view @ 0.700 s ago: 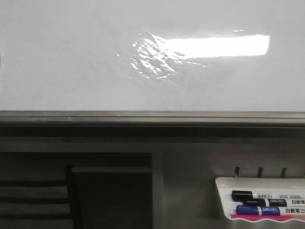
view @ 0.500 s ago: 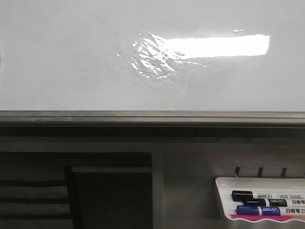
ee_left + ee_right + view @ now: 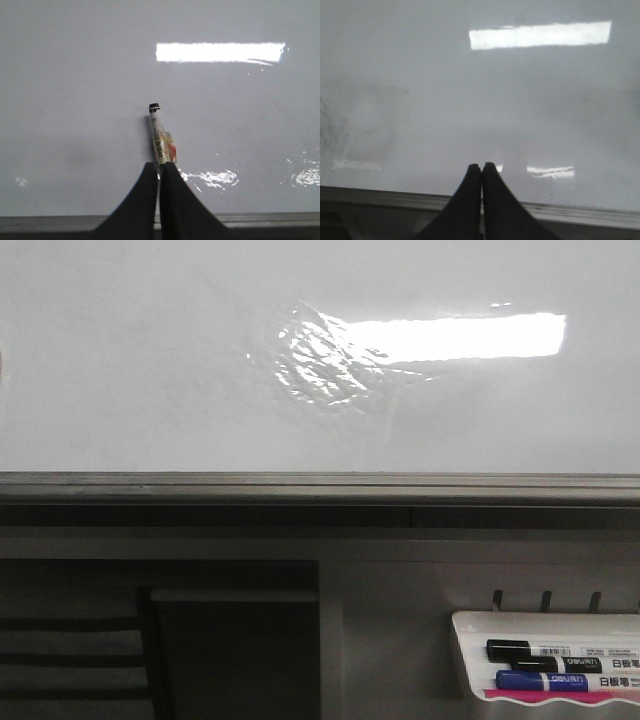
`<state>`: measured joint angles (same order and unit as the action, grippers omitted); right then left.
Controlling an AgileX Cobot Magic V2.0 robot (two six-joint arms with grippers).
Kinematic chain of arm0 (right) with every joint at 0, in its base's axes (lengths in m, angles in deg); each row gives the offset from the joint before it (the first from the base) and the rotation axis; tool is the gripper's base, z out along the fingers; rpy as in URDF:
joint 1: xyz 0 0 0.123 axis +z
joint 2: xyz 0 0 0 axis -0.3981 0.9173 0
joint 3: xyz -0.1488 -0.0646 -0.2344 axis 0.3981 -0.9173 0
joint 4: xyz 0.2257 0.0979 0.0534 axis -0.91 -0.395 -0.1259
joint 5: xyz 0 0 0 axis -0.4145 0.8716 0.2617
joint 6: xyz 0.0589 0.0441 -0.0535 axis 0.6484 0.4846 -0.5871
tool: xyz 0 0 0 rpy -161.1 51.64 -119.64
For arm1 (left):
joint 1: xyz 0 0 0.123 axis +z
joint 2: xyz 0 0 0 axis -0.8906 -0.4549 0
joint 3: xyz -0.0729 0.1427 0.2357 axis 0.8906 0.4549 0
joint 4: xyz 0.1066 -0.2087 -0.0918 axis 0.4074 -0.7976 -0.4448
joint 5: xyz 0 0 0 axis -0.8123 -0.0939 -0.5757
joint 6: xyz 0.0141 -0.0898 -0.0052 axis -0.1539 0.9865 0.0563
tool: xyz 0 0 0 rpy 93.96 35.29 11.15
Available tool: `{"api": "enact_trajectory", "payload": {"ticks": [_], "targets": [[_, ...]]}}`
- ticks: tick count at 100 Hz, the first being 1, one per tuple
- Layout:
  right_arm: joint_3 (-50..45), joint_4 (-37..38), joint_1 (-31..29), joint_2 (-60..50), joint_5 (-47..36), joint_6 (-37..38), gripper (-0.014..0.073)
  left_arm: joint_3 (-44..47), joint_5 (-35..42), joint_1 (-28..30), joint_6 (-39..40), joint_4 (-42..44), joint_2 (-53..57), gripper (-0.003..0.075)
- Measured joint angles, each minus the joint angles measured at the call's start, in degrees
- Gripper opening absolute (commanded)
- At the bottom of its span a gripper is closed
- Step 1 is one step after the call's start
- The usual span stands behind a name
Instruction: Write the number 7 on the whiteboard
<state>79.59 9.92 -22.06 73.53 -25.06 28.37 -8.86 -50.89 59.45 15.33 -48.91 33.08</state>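
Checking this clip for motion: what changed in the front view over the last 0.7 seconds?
Almost nothing. A faint reddish smudge at the far left edge of the front view is still there; what it is cannot be told. The whiteboard stays blank, with no number 7 visible, and the marker tray keeps its markers. No earlier wrist pictures exist; now the left gripper is shut on a marker.

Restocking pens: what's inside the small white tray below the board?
The tray holds two black-capped markers and a blue-capped one lying flat. A pink strip covers its front edge; the right end is out of frame.
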Motion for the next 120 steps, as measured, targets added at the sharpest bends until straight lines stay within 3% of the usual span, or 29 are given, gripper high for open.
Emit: {"api": "enact_trajectory", "payload": {"ticks": [27, 89, 100, 120], "targets": [[5.4, -2.0, 0.0, 9.2, 3.4, 0.0, -0.0071, -2.0, -1.6, 0.0, 0.0, 0.0, -7.1, -0.0020], [5.4, -2.5, 0.0, 9.8, 3.0, 0.0, -0.0053, -2.0, -2.2, 0.0, 0.0, 0.0, -7.3, -0.0016], [5.4, -2.5, 0.0, 9.8, 3.0, 0.0, 0.0096, -2.0, -1.5, 0.0, 0.0, 0.1, -7.6, 0.0078], [5.4, -2.5, 0.0, 9.8, 3.0, 0.0, 0.0596, -2.0, -0.9, 0.0, 0.0, 0.4, -8.7, 0.0528]]}}
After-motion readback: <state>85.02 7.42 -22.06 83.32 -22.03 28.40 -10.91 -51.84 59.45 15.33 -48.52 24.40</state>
